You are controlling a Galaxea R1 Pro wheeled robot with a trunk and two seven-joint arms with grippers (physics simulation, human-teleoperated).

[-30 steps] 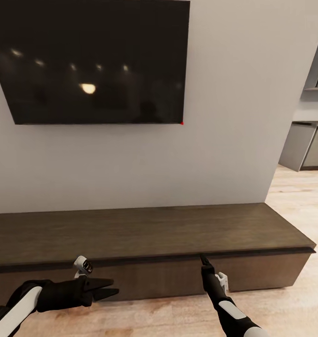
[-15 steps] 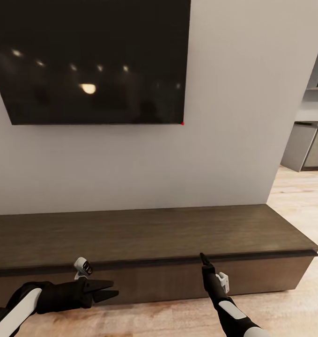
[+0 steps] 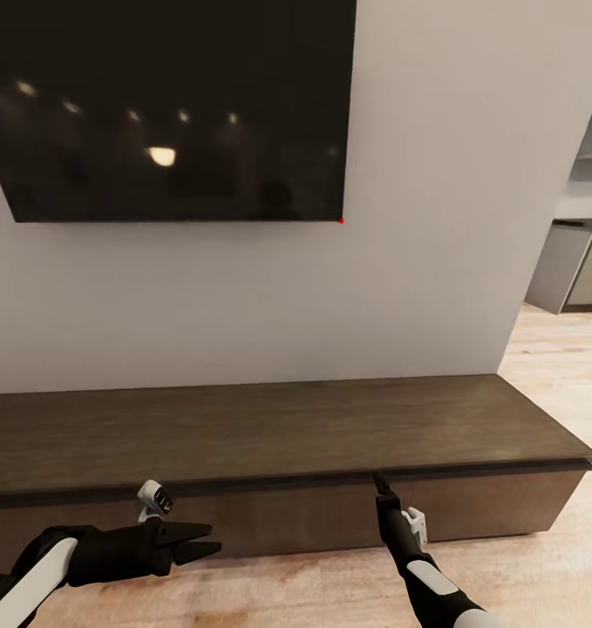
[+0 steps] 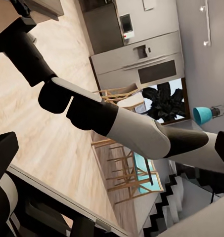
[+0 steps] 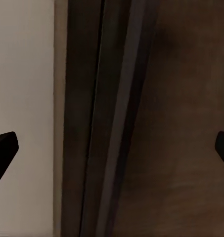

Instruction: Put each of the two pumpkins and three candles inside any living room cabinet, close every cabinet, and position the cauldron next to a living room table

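Risk check, left to right. Left tool (image 3: 204, 540) is hovering low over the floor (image 3: 287, 593) in front of the cabinet (image 3: 269, 436), tips wide apart, holding nothing. Right tool (image 3: 380, 481) is reaching at the seam under the cabinet's top front edge; in the right wrist view its fingers are standing wide apart around that edge. Drawer fronts are looking closed. Likely failure: fingers are sliding off the thin lip without purchase, or jamming against the top edge, so the drawer isn't opening.
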